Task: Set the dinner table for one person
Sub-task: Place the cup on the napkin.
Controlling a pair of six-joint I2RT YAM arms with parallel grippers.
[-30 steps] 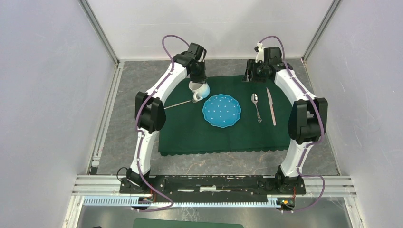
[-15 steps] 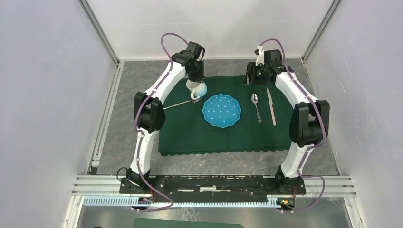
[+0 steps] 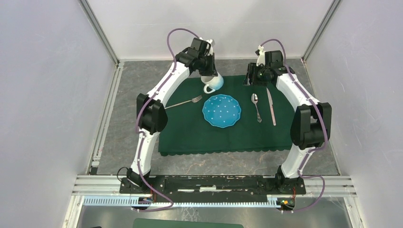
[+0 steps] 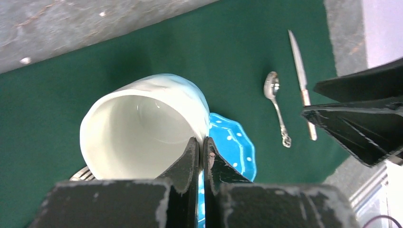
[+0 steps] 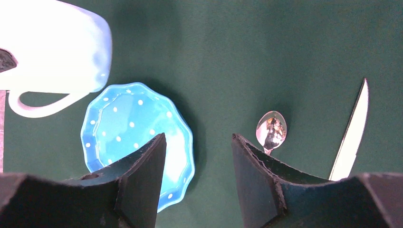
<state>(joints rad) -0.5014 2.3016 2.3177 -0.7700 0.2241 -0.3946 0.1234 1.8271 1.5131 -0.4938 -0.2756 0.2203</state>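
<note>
**Left gripper** [image 4: 200, 148]: clamped on the rim of the mug [image 4: 142, 126], one finger inside the wall and one outside. The mug was tilted, its mouth toward the wrist camera. Its base was clear of the green cloth [image 3: 199, 135].

**Mug, position:** just beyond the far edge of the plate [image 3: 221, 110] and slightly to the plate's left. Its handle was turned toward the plate, near the rim but apart from it.

**Right gripper** [image 5: 198, 138]: fingers spread, holding nothing. It hung beyond the plate and to its right, over the cloth.

**Fork** [image 3: 183, 102]: left of the plate, lying aslant, tines toward the plate.

**Spoon** [image 3: 256, 107]: right of the plate, long axis running near to far, bowl at the far end.

**Knife** [image 3: 271, 106]: right of the spoon and roughly parallel to it.

**Dinner table** [image 3: 126, 109]: grey stone showing around the cloth on which the plate lay.

**Governing relation (judgement):** the mug probably belonged beyond the plate on its right, past the ends of the spoon and knife. That spot lay to the right of the left gripper, across the plate's far edge. The right gripper was nearer to it and hung just by it, so a carry across risked crowding the two arms.
</note>
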